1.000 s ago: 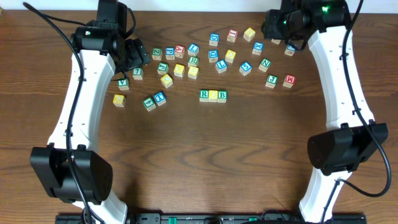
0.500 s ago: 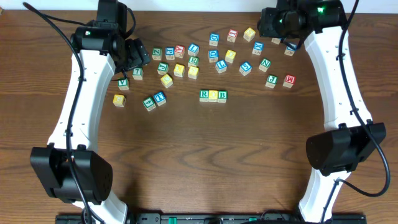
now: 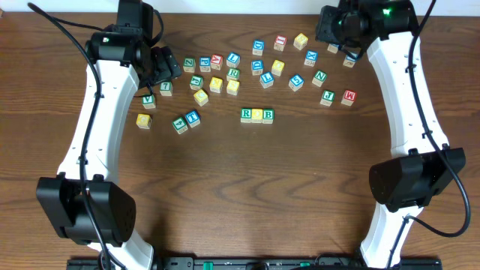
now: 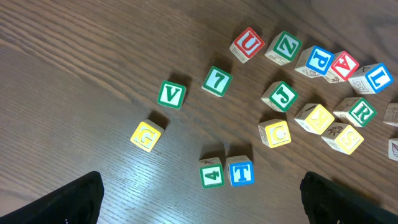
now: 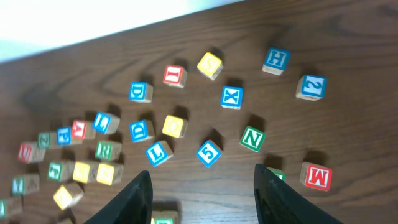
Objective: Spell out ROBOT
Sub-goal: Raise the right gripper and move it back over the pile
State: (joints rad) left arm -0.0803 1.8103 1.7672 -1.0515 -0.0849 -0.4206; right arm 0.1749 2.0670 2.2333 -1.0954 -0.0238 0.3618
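Your R (image 3: 246, 115), yellow cube (image 3: 257, 115) and B (image 3: 268, 115) sit in line mid-table, left gripper (image 4: 200, 190) and right gripper (image 5: 203, 180) both gape empty, and since the T (image 4: 240, 172) sits close beside the 4 (image 4: 211, 175), a sloppy close there may catch both.

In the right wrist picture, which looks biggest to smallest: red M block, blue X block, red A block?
1. red M block
2. blue X block
3. red A block
That is only how they look: the M lies nearer the camera, so true sizes may be equal.
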